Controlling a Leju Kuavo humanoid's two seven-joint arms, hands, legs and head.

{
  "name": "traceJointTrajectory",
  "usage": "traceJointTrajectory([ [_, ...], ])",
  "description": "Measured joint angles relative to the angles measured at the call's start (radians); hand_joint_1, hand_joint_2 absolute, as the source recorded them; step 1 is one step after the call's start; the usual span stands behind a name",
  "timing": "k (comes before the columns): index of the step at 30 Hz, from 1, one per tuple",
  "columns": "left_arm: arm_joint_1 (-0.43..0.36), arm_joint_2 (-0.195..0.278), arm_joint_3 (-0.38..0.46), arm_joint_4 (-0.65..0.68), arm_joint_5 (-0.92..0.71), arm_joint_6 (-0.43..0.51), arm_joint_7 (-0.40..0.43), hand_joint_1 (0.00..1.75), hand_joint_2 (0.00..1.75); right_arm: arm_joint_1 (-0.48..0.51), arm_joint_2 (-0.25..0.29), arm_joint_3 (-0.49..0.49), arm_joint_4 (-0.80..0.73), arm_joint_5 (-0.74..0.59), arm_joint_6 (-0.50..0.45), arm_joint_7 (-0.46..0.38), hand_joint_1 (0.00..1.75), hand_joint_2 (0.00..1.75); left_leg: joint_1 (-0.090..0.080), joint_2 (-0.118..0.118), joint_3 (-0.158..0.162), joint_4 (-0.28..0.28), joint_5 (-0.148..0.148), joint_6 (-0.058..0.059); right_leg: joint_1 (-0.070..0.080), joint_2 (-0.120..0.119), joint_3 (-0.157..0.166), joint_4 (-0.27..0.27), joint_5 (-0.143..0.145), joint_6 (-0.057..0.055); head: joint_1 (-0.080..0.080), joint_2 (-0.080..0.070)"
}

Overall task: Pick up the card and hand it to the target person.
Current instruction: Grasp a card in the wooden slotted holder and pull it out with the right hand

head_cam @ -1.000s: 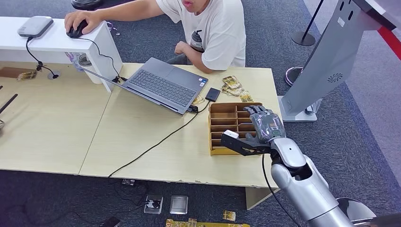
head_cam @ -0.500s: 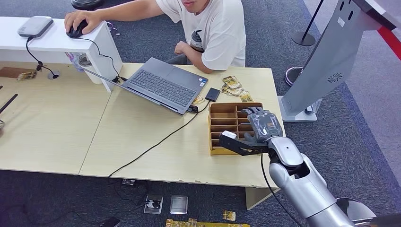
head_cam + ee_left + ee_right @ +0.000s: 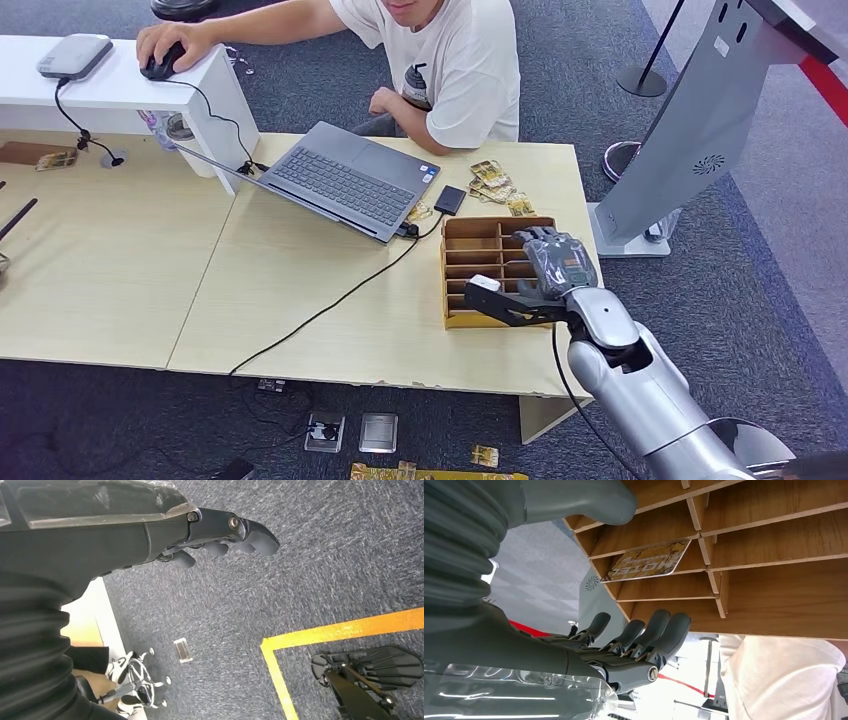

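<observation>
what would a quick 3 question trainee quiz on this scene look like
1. True or false: the right hand already holds the card.
2. The card sits in: A) the wooden rack B) the laptop C) the floor
3. What does the person's hand on the white shelf rest on?

Key: 1 false, the card lies in a slot with the fingers apart from it. 2 A. 3 a mouse.
</observation>
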Motion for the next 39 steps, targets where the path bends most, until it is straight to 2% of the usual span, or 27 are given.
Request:
traceJointTrajectory([
  [8, 0.0, 0.0, 0.0, -0.002, 0.0, 0.0, 0.0, 0.0, 1.75, -0.003, 0.0, 0.007, 0.008, 0.001, 0.001, 0.002, 0.72, 1.75, 0.0, 0.0, 0.0, 0.0, 0.0, 0.0, 0.0, 0.0, 0.0, 0.0, 0.0, 0.0, 0.0, 0.0],
  [12, 0.0, 0.0, 0.0, -0.005, 0.0, 0.0, 0.0, 0.0, 1.75, -0.006, 0.0, 0.007, 0.012, 0.002, 0.002, 0.004, 0.67, 1.75, 0.0, 0.0, 0.0, 0.0, 0.0, 0.0, 0.0, 0.0, 0.0, 0.0, 0.0, 0.0, 0.0, 0.0],
  [21, 0.002, 0.0, -0.001, -0.011, 0.0, 0.0, 0.0, 0.0, 1.75, -0.008, 0.0, 0.007, 0.019, 0.004, 0.001, 0.008, 0.72, 1.75, 0.0, 0.0, 0.0, 0.0, 0.0, 0.0, 0.0, 0.0, 0.0, 0.0, 0.0, 0.0, 0.0, 0.0],
  [26, 0.003, 0.0, -0.001, -0.014, 0.0, -0.002, 0.0, 0.0, 1.75, -0.008, 0.0, 0.007, 0.021, 0.005, 0.0, 0.008, 0.8, 1.75, 0.0, 0.0, 0.0, 0.0, 0.0, 0.0, 0.0, 0.0, 0.0, 0.0, 0.0, 0.0, 0.0, 0.0],
  [32, 0.003, 0.0, -0.001, -0.016, 0.0, -0.003, -0.003, 0.0, 1.75, -0.009, 0.0, 0.007, 0.022, 0.012, 0.0, 0.008, 0.77, 1.75, 0.0, 0.0, 0.0, 0.0, 0.0, 0.0, 0.0, 0.0, 0.0, 0.0, 0.0, 0.0, 0.0, 0.0],
  [39, 0.003, 0.0, -0.004, -0.017, 0.0, -0.004, -0.004, 0.0, 1.75, -0.011, -0.001, 0.008, 0.026, 0.012, -0.002, 0.007, 0.83, 1.75, 0.0, 0.0, 0.0, 0.0, 0.0, 0.0, 0.0, 0.0, 0.0, 0.0, 0.0, 0.0, 0.0, 0.0],
])
